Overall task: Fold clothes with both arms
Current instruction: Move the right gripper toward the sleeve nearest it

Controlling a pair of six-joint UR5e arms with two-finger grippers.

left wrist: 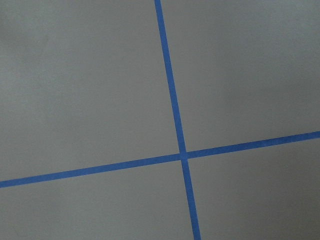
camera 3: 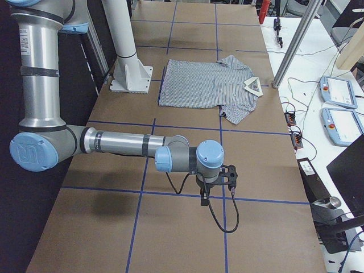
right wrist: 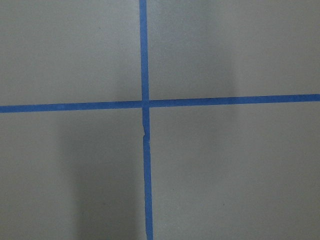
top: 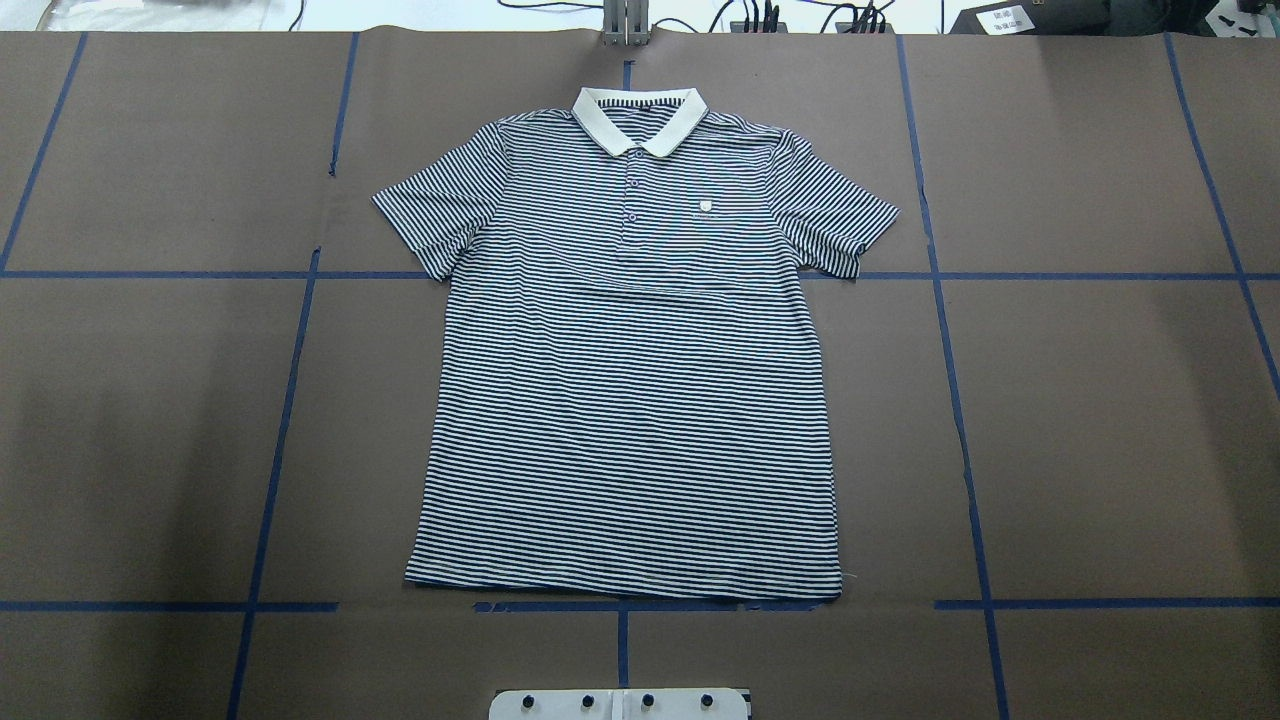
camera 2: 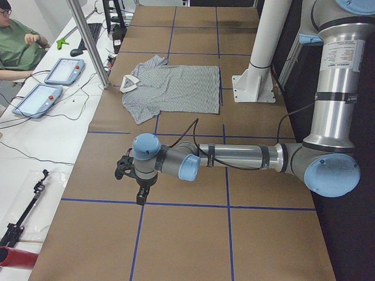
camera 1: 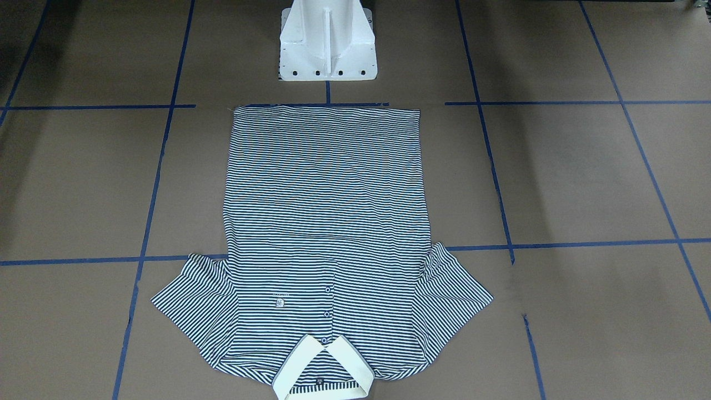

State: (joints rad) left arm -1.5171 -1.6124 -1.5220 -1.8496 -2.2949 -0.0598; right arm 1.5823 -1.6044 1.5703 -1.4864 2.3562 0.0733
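Brown paper (top: 1100,430) covers the table, ruled into large squares by blue tape lines (top: 958,400); the polo shirt (top: 630,400) lies flat and front up at the table's middle, both short sleeves spread out to the sides; its hem runs along the tape line just in front of the white pedestal base (camera 1: 328,44), and its cream collar (top: 640,120) points to the far edge, away from the robot; small buttons (top: 633,185) run down from the collar, with a tiny chest logo (top: 706,208) beside them; the cloth shows only faint creases. The left arm (camera 2: 234,157) reaches out low over the paper toward the table's left end, well apart from the shirt; the left gripper (camera 2: 140,198) hangs pointing down near a tape line, and I cannot tell how its jaws stand. The right arm (camera 3: 119,142) mirrors it at the other end; the right gripper (camera 3: 203,199) also points down, well apart from the shirt, jaws likewise impossible to judge. Each wrist camera shows only bare paper and a crossing of tape lines. Beside the table's far edge lie two teach pendants (camera 2: 64,70); a person in green (camera 2: 17,44) sits there.
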